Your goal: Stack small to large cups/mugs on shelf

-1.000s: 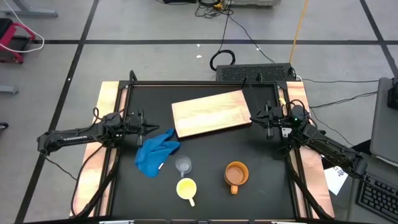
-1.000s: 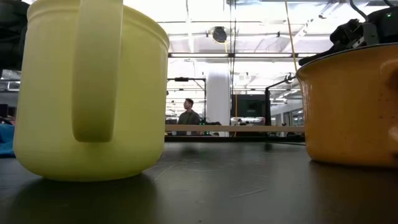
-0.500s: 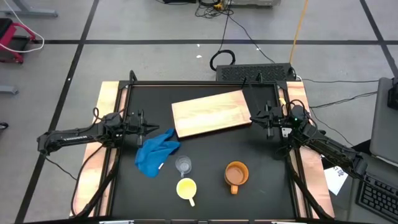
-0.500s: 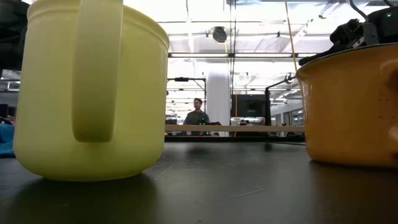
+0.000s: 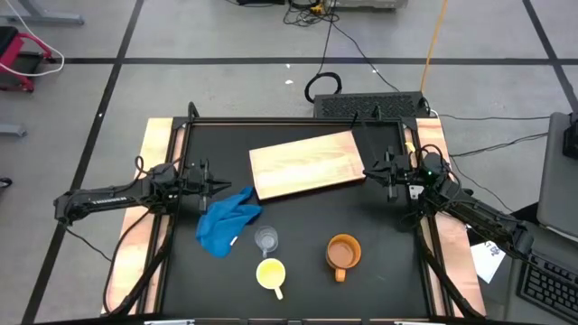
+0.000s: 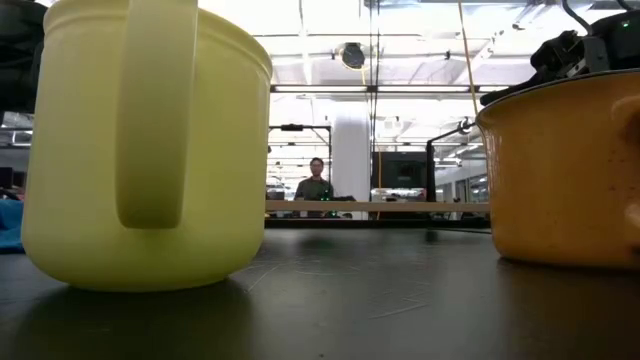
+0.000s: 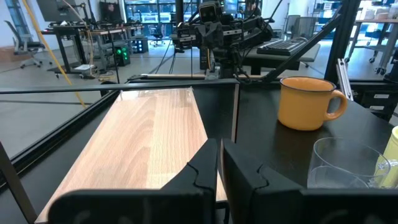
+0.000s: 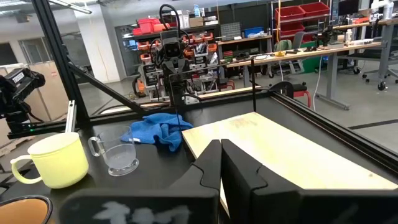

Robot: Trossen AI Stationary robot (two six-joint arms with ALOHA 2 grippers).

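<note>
Pale-grained wooden shelf [image 5: 306, 163]; glossy yellow mug [image 5: 271, 273], apparently plastic.

readable text: none | labels, brands, numbers, signs: none legible in any view | white paper sheet [image 5: 489, 263] beside the desk's right edge: dark marks, too small to read | room behind the desk: red bins and benches, no lettering that can be made out
</note>
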